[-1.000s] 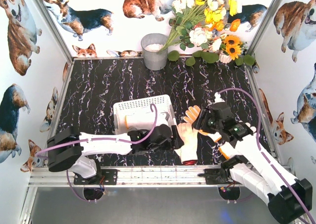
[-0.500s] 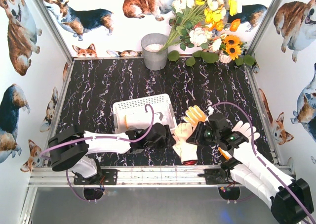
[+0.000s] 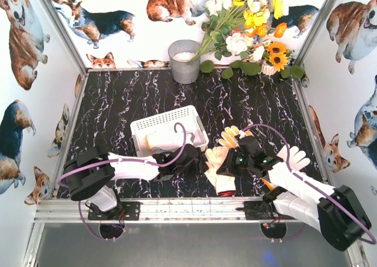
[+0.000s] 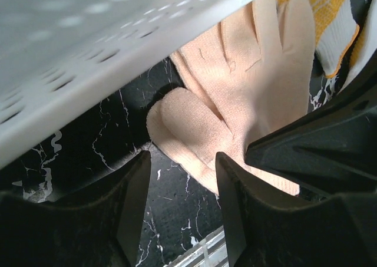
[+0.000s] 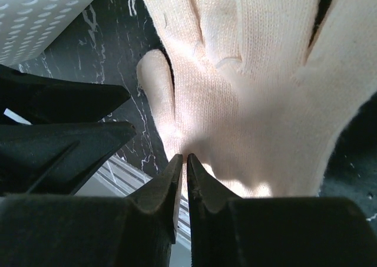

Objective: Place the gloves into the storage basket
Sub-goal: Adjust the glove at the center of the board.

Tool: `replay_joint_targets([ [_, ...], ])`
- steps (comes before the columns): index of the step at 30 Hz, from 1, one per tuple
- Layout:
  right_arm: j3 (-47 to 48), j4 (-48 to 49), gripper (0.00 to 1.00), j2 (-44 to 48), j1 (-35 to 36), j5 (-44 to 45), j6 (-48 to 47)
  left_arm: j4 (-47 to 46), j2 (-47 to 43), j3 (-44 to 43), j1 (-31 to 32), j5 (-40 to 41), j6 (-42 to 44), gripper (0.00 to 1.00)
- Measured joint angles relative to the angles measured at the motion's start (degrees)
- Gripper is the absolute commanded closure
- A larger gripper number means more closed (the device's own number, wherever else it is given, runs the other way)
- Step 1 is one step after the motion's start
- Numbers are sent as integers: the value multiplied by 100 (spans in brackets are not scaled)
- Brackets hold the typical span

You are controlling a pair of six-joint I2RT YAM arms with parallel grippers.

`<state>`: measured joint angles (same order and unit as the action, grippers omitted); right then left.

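Observation:
A cream-white glove (image 3: 218,162) lies flat on the dark marble table between my two grippers, its reddish cuff (image 3: 225,190) toward the near edge. It also shows in the left wrist view (image 4: 235,102) and the right wrist view (image 5: 247,102). My left gripper (image 3: 199,160) is open and empty (image 4: 179,181), low beside the glove's thumb. My right gripper (image 3: 227,163) is shut, its tips (image 5: 182,161) over the glove's palm. The white storage basket (image 3: 168,128) stands just left, a pale glove (image 3: 158,141) inside. A yellow glove (image 3: 231,136) and another white glove (image 3: 293,157) lie to the right.
A grey metal bucket (image 3: 184,61) stands at the back, with a bunch of artificial flowers (image 3: 247,25) to its right. Corgi-printed walls close in three sides. An aluminium rail (image 3: 188,208) runs along the near edge. The left gripper's black body fills the left of the right wrist view (image 5: 59,125).
My right gripper has swung left and down from the yellow glove to the cream glove. The basket has shifted back and left and turned a little. My left gripper has stayed close to the glove.

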<state>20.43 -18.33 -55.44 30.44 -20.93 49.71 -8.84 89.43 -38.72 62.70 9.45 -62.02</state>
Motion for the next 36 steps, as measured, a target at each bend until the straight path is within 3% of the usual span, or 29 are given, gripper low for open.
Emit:
replay_joint_targets([
  [11,-63,520,92,-732,151,-33,11,-365,225,0,0,-297,-55,68],
  [23,-149,656,92,-804,170,-24,13,-706,579,-2,13,-442,-326,74],
  [28,-149,656,91,-804,170,-24,13,-704,614,0,13,-387,-415,89],
  [32,-149,649,86,-793,170,-24,11,-662,636,-7,13,-297,-435,99],
  [36,-149,540,79,-588,170,-20,4,-575,636,-44,31,-223,-433,100],
])
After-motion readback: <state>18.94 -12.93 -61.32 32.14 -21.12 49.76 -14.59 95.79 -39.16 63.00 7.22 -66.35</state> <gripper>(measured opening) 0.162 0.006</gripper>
